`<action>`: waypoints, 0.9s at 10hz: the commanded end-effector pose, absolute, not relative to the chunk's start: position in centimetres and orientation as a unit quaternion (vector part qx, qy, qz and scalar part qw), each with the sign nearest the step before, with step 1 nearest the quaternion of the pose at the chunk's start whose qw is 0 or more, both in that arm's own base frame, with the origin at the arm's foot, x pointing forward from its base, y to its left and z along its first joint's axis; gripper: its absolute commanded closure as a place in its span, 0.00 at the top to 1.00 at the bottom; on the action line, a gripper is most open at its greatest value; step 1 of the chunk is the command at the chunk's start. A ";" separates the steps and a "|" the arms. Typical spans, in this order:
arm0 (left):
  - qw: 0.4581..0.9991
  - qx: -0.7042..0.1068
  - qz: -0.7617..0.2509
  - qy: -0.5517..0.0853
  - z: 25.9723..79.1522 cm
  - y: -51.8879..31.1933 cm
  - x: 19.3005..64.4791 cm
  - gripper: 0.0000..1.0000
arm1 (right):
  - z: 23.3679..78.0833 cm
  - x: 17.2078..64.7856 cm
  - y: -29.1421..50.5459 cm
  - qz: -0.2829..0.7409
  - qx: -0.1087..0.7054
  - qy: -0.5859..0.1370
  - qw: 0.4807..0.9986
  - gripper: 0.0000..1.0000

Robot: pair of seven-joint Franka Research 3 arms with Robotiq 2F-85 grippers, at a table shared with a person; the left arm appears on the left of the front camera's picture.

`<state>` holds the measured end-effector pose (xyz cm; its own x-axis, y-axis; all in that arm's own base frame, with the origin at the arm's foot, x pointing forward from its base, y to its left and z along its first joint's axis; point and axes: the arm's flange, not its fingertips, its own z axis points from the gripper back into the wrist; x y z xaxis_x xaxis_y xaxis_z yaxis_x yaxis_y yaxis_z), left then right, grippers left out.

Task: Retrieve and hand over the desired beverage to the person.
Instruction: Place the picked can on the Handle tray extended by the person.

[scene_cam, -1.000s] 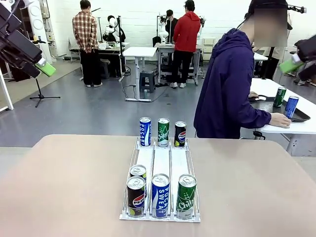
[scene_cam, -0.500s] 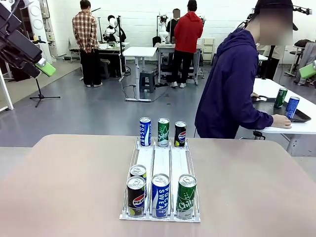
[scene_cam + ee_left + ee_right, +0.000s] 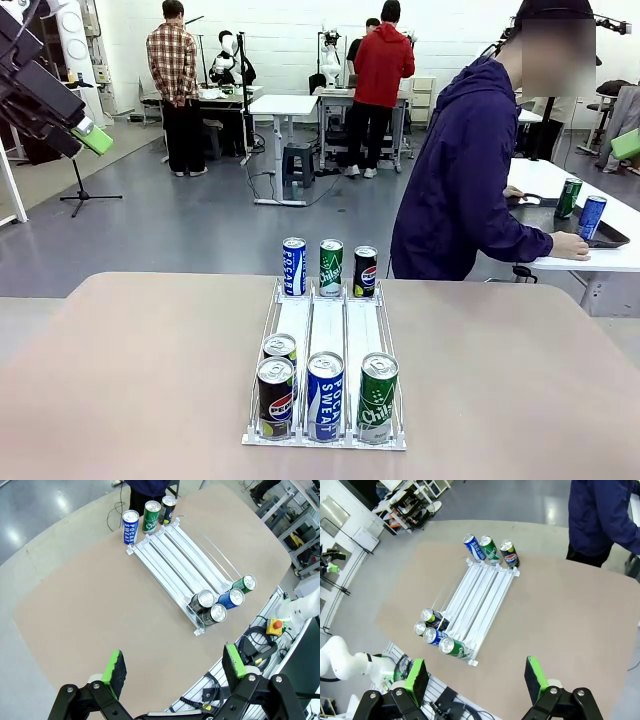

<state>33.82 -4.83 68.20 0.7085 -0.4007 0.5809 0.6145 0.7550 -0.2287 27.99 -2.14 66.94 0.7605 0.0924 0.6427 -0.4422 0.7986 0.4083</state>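
We hold both arms high above the table [image 3: 120, 380]. Our left claw [image 3: 172, 667] is spread wide and empty, and our right claw [image 3: 472, 680] is spread the same way. Far below them sits the can rack [image 3: 327, 330]: three cans at its far end, four at the near end, among them a Pocari Sweat can [image 3: 325, 395] and a Pepsi can [image 3: 275, 398]. Over the last second the cans have stayed put; the person [image 3: 460, 180], beyond the rack and our claws, has only shifted slightly and faces a side table. We judge that no drink has been requested yet, so nothing is fetched.
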 end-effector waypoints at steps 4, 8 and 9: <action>0.902 -0.211 -0.277 -0.256 68.2 -4.8 33.7 1.00 | 66.8 28.1 -2.0 0.154 0.284 -0.311 0.894 1.00; 0.902 -0.211 -0.277 -0.256 68.2 -4.8 33.7 1.00 | 66.8 28.1 -2.0 0.154 0.284 -0.311 0.894 1.00; 0.902 -0.211 -0.277 -0.256 68.2 -4.8 33.7 1.00 | 66.8 28.1 -2.0 0.154 0.284 -0.311 0.894 1.00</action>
